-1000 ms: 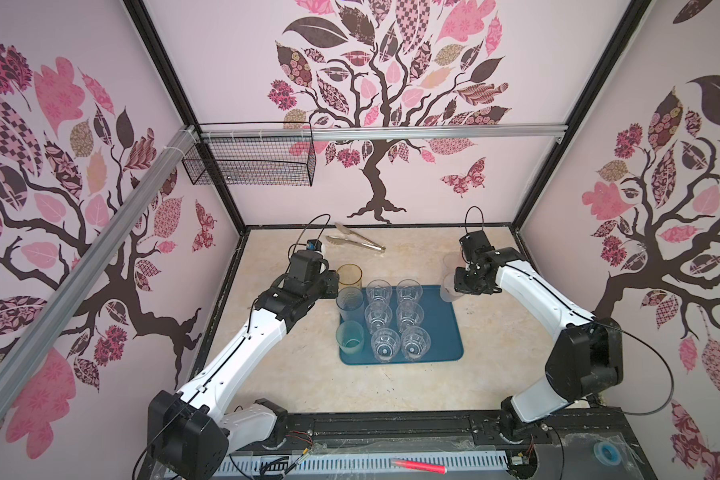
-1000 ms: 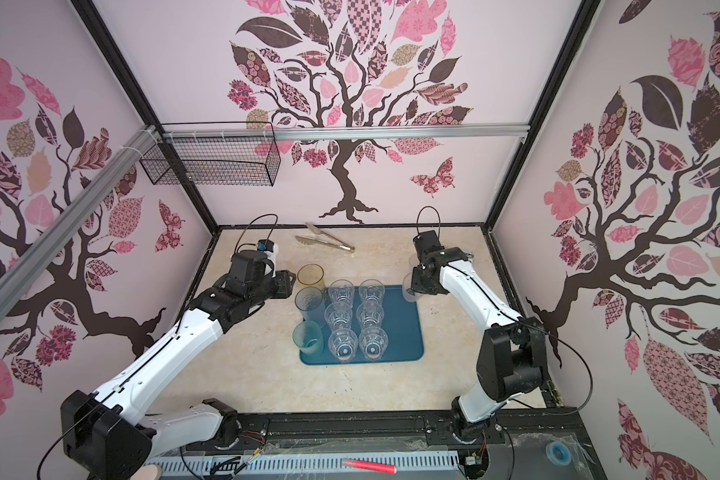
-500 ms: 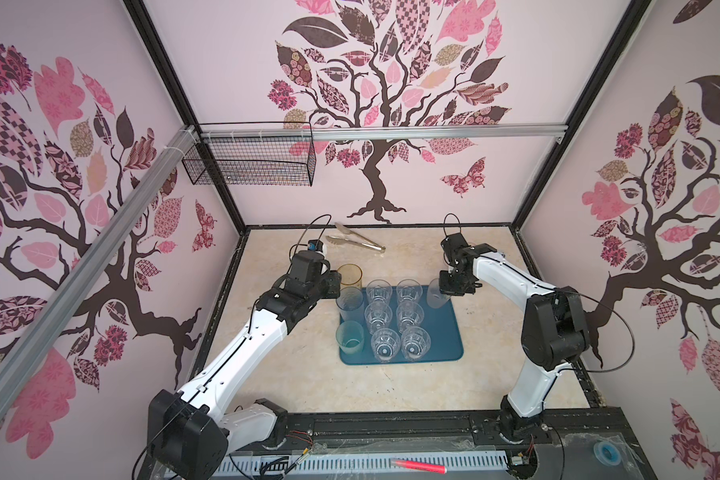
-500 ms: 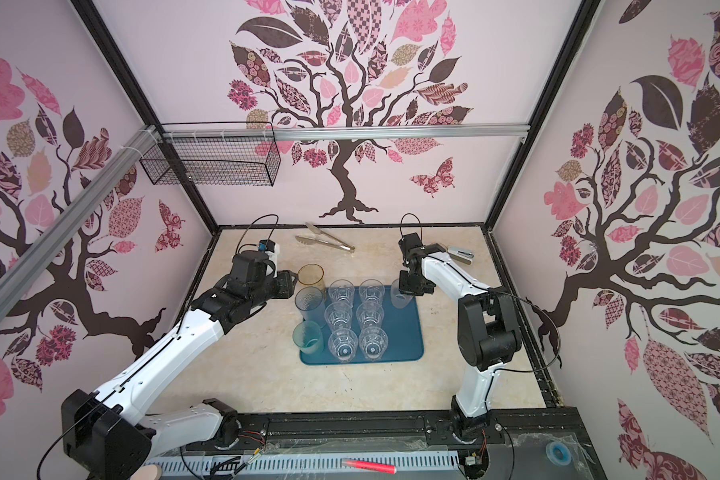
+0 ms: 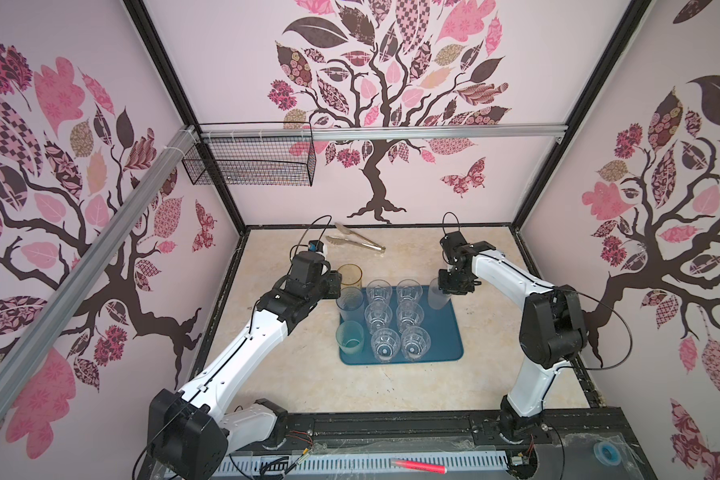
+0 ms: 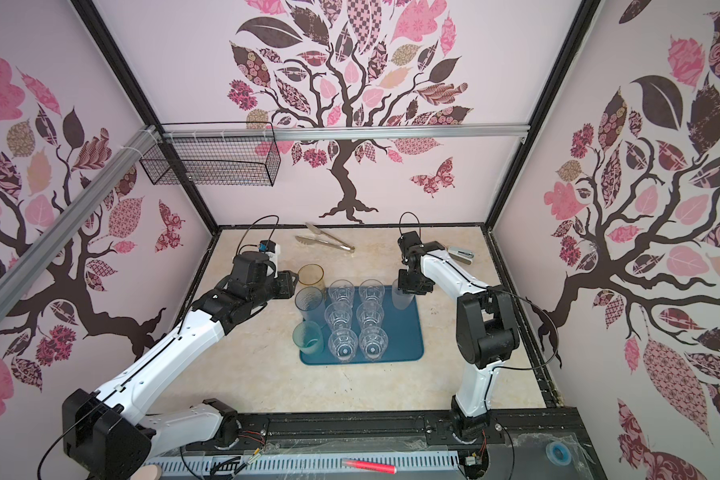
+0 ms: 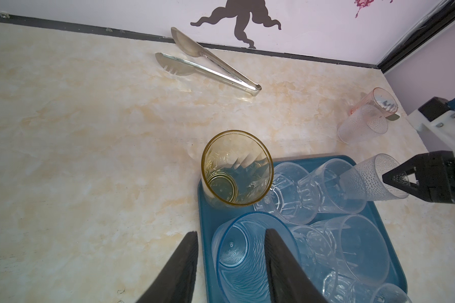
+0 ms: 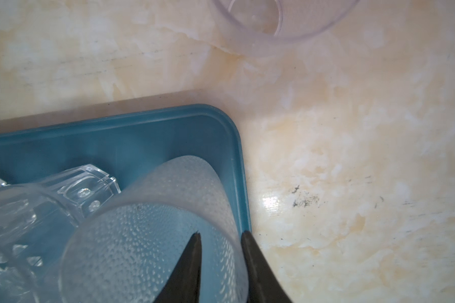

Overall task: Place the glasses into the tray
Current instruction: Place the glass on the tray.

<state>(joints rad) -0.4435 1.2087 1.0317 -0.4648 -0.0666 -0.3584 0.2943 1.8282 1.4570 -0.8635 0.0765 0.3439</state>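
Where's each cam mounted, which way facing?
Top views: high behind left arm and right arm, facing down toward the back wall; both show whole, plus tray.
Left wrist: on the left arm, past its fingers across the tray to the tongs.
Right wrist: on the right arm, past its fingers down into the dimpled glass.
Shared: both wrist views show that glass.

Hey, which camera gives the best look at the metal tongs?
The left wrist view: there the tongs appear large and sharp, with both arms and the slotted tip plain to see. In both top views they are whole but small. The right wrist view does not show them.
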